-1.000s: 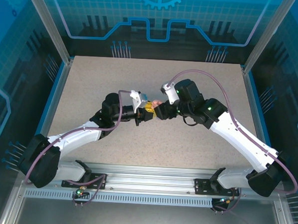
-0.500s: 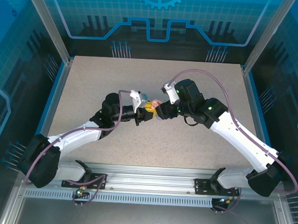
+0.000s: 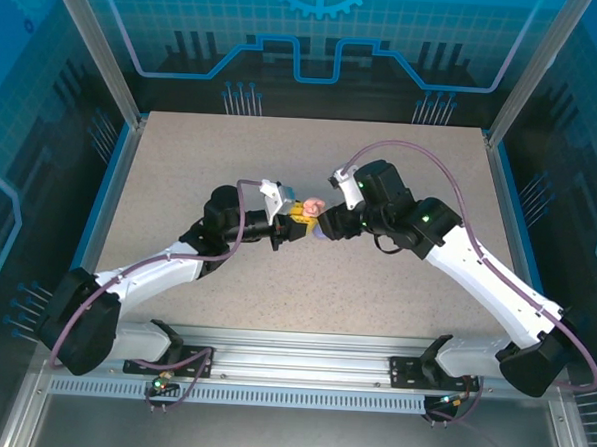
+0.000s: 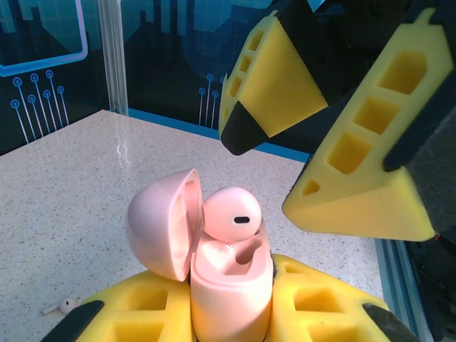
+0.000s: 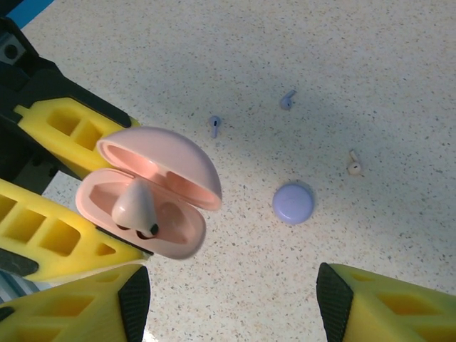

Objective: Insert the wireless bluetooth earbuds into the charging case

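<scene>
Left gripper (image 4: pixel 228 313) pinches the pink case (image 5: pixel 178 235); right gripper (image 5: pixel 231 303) hangs spread above it. I should nudge the half-seated bud (image 4: pixel 231 216) down squarely.

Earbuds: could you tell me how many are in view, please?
4. One pink bud sits in the pink case; a lilac bud, a second lilac bud and a pale bud lie on the table. Others may be hidden.

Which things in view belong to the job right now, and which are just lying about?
In hand: open pink plastic charging case, held by the left gripper; pale pink earbud resting in it; loose pale earbud on the table.
Lying about: closed round lilac case; two lilac stemmed earbuds.
</scene>
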{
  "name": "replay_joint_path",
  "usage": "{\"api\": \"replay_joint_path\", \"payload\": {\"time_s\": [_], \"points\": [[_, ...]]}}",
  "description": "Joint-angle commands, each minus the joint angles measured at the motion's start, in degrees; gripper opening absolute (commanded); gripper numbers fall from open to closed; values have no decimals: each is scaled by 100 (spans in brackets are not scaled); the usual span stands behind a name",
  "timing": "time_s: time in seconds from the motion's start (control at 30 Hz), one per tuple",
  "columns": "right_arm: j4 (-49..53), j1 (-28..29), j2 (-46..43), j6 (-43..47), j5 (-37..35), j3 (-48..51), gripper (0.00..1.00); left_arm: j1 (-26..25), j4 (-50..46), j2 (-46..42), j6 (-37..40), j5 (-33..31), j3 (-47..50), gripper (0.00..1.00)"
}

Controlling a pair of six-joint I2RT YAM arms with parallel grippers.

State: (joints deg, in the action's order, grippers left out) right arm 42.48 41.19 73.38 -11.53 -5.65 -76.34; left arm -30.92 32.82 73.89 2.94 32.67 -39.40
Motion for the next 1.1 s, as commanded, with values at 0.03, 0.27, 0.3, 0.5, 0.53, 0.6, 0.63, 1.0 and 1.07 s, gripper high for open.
{"api": "replay_joint_path", "payload": {"time_s": [0.03,0.27,0.3,0.5,0.53,0.6,0.63,1.0,1.07], "points": [[150,-88,-142,81,-45,109,66,-37,79,-164,-4,-85,-102,0],[-185,-96,-346,137,880,46,66,-37,-10,-119,3,-126,-150,0],[-228,-94,-372,142,992,23,66,-37,-31,-114,11,-126,-156,0],[-302,-138,-307,125,1449,-199,63,-31,-49,-108,-4,-120,-171,0],[-286,-153,-250,92,1478,-261,62,-37,-47,-111,-9,-111,-173,0],[-250,-156,-128,45,1495,-390,59,-38,-50,-111,-13,-107,-176,0],[-211,-157,-54,14,1492,-467,58,-37,-37,-109,-17,-107,-173,0],[-26,-157,426,-175,1222,-773,49,-37,-17,-115,-39,-91,-182,0],[-16,-158,457,-176,1185,-786,49,-37,-15,-110,-39,-90,-198,0]]}}
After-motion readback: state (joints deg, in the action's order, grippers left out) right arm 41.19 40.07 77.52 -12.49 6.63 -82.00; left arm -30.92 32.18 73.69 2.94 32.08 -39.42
